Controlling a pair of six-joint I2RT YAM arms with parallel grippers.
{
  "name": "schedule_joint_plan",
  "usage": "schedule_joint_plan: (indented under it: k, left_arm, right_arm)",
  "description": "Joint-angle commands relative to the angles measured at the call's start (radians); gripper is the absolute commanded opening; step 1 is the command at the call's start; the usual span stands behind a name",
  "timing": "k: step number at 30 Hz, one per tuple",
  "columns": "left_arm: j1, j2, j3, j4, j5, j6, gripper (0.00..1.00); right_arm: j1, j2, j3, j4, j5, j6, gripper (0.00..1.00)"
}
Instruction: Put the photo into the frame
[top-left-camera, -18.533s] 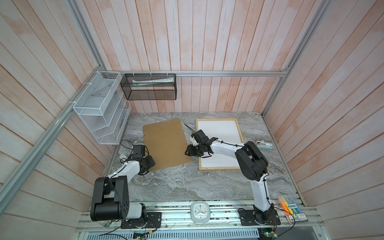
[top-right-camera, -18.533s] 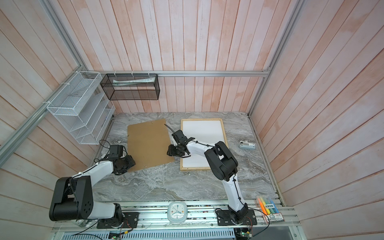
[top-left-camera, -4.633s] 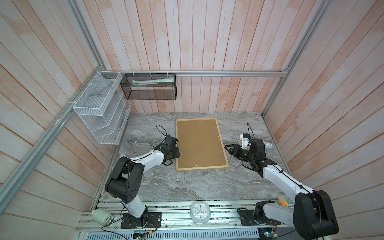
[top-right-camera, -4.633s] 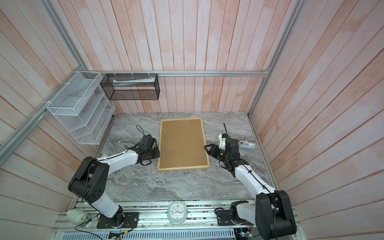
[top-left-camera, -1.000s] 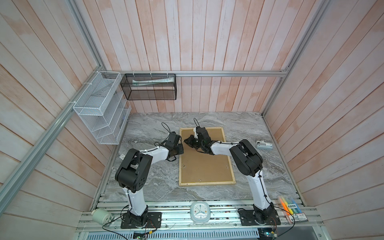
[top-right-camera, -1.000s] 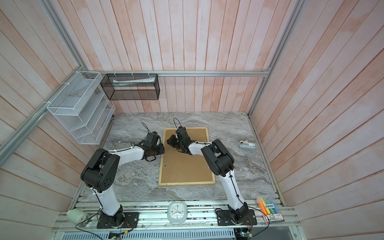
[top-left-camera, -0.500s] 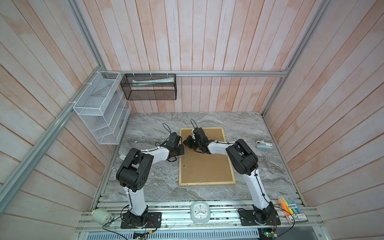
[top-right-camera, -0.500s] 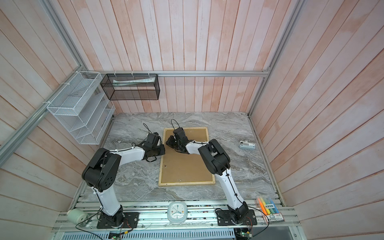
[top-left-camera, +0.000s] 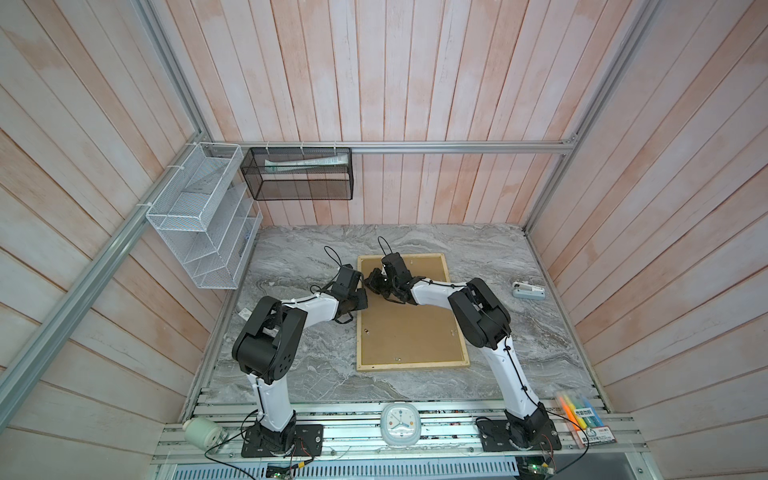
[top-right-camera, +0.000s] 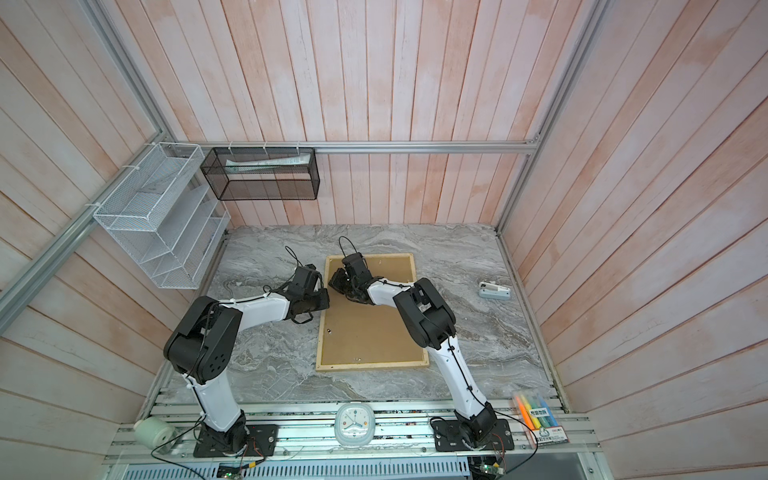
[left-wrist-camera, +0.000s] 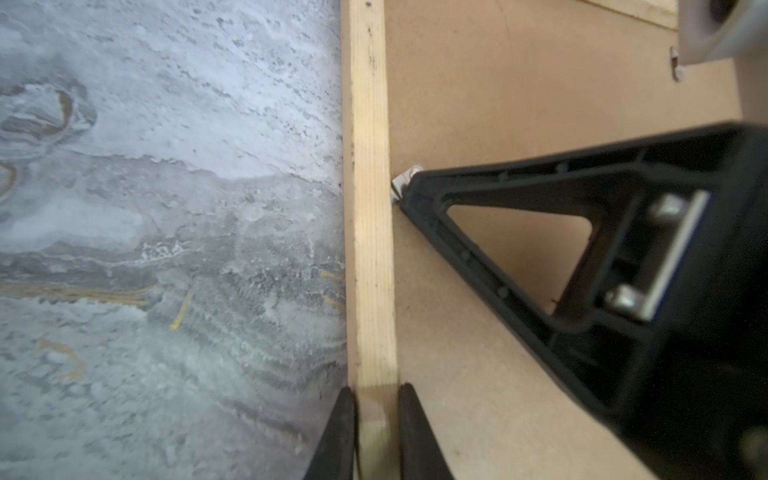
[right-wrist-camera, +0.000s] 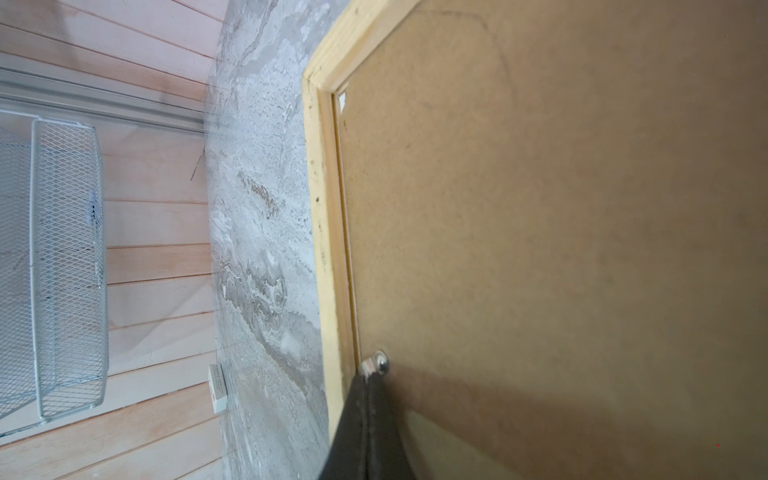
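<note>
Tabletop (top-left-camera: 519, 332) is holding one wooden frame (top-left-camera: 411, 366), with one brown backing board (top-left-camera: 409, 332) lying inside it. Two grippers are working at its far-left part: left gripper (top-left-camera: 360, 306), right gripper (top-left-camera: 371, 283). Far left, one white wire rack (top-left-camera: 199, 216) and one black mesh basket (top-left-camera: 301, 174) are hanging. At right, one small white device (top-left-camera: 528, 290) is lying. Sitting along the near edge: one clock (top-left-camera: 400, 424), one white roll (top-left-camera: 203, 432), one highlighter pack (top-left-camera: 582, 415).

L claw (left-wrist-camera: 376, 395) + R claw (right-wrist-camera: 368, 378) crowd same frame (top-left-camera: 411, 366) rail; tabletop (top-left-camera: 548, 332) beyond opp. rail open.
</note>
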Motion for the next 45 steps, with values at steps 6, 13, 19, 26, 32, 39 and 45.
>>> schedule_joint_plan:
  k: [6,13,19,26,32,39,45]
  left_arm:
    - [-0.024,0.035,-0.004,-0.046,0.083,0.011,0.12]
    - [-0.027,0.044,0.003,-0.028,0.154,0.035,0.11]
    - [-0.039,0.059,0.019,-0.035,0.205,0.064,0.11]
    - [-0.046,0.06,0.02,-0.035,0.225,0.072,0.1]
    - [-0.047,0.055,0.015,-0.034,0.232,0.073,0.09]
    - [-0.045,0.052,0.016,-0.036,0.207,0.053,0.08]
    - [-0.011,0.033,-0.008,-0.016,0.168,-0.004,0.07]
  right_arm:
    - [0.009,0.062,-0.05,0.039,0.049,0.112,0.0]
    - [0.015,0.071,-0.062,0.07,0.059,0.2,0.0]
    - [0.026,0.086,-0.055,0.071,0.093,0.249,0.0]
    - [0.028,0.089,-0.058,0.069,0.138,0.276,0.0]
    - [0.027,0.115,-0.033,0.076,0.143,0.315,0.0]
    - [0.023,0.087,-0.071,0.228,0.126,0.19,0.0]
    - [0.014,-0.024,-0.156,0.27,0.104,0.069,0.05]
